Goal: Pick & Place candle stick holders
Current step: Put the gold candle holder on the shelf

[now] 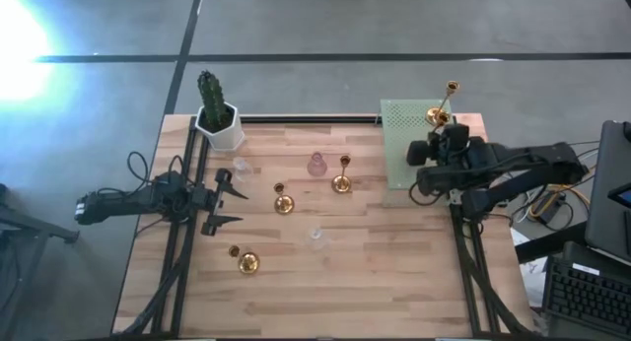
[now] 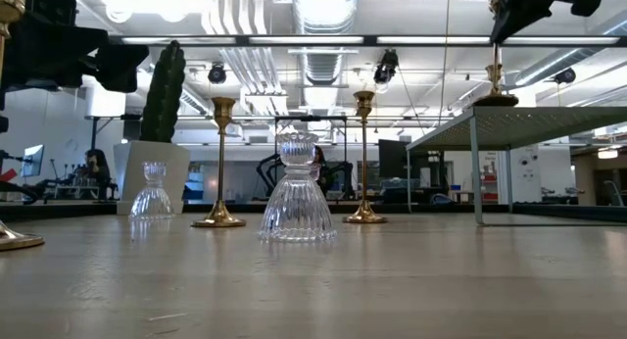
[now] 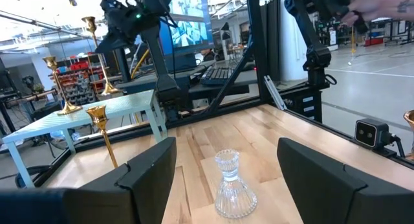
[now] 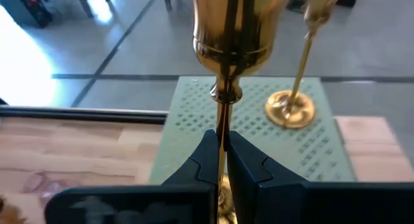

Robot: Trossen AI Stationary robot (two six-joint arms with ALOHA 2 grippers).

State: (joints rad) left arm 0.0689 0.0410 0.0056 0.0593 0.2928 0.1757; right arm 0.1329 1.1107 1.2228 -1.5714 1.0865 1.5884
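Observation:
My right gripper is shut on a gold candle stick holder over the green perforated platform at the table's far right. A second gold holder stands on that platform by its round base. On the wood stand two more gold holders, a pinkish glass one and clear glass ones. Another gold holder is at the near left. My left gripper waits open at the left, level, with the clear glass holder ahead of its fingers. My right gripper pinches the holder's thin stem between its two fingers, a little below the cup. The fingers slant slightly down and lie across the stem. The holder stays upright. Its base is at the platform's top; whether it touches, I cannot tell.
A white pot with a green cactus stands at the far left corner. The green platform stands raised on thin legs. Open wood lies in the table's near middle and near right.

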